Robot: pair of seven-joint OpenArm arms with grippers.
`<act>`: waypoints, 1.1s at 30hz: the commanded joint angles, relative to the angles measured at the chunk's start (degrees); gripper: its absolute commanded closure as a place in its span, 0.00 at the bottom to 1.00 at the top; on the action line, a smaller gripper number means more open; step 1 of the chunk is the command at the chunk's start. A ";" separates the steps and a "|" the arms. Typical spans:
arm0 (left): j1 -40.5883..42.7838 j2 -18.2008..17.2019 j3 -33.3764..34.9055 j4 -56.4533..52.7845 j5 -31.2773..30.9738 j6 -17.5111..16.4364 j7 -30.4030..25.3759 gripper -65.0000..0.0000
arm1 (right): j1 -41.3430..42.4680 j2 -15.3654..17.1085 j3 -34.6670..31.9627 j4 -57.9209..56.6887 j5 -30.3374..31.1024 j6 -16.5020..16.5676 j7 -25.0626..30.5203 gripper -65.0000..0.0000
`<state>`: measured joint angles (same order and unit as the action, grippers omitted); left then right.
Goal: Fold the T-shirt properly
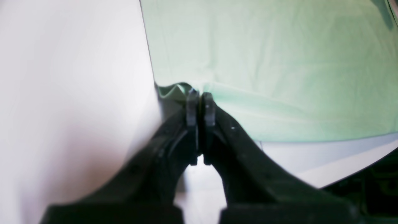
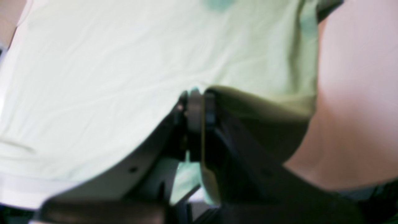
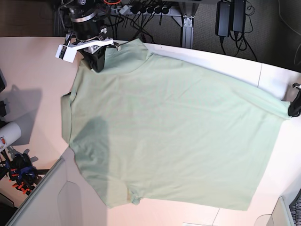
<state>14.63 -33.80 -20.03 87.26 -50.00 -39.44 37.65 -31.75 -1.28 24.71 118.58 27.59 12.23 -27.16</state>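
Note:
The pale mint-green T-shirt (image 3: 174,127) is spread over the white table (image 3: 33,70), its far edge held up by both grippers. Its buttons and label do not show. My right gripper (image 3: 96,65) is at the shirt's top left corner in the base view. In the right wrist view it (image 2: 199,95) is shut on a fold of the shirt (image 2: 108,77), with fabric draped over one finger. My left gripper (image 3: 292,109) is at the shirt's far right corner, at the view's edge. In the left wrist view it (image 1: 200,97) is shut on the puckered edge of the shirt (image 1: 273,62).
Cables and power adapters (image 3: 230,16) hang behind the table's back edge. A white roll (image 3: 9,134) and small clamps (image 3: 19,172) sit at the left edge. A pale grey panel (image 3: 42,197) stands at the front left corner.

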 commanded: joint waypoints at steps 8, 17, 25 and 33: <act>-11.13 -1.27 6.10 -3.43 6.01 -0.56 -6.86 1.00 | 13.51 1.05 0.13 -3.15 -3.19 0.66 2.99 1.00; -23.41 -1.09 16.96 -17.73 12.22 -0.56 -13.51 1.00 | 26.84 5.14 0.02 -17.05 -4.68 2.60 3.19 1.00; -29.44 0.22 20.79 -26.34 16.44 -0.56 -16.46 1.00 | 35.65 6.05 -0.04 -27.43 -4.72 5.11 3.61 1.00; -29.55 1.38 20.85 -28.94 19.26 -0.56 -20.09 0.78 | 39.69 6.03 -0.11 -34.18 -5.51 5.84 3.65 1.00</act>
<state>-13.41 -31.29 1.17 57.60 -29.91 -39.48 19.20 6.68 4.12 24.62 83.48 21.34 17.45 -25.15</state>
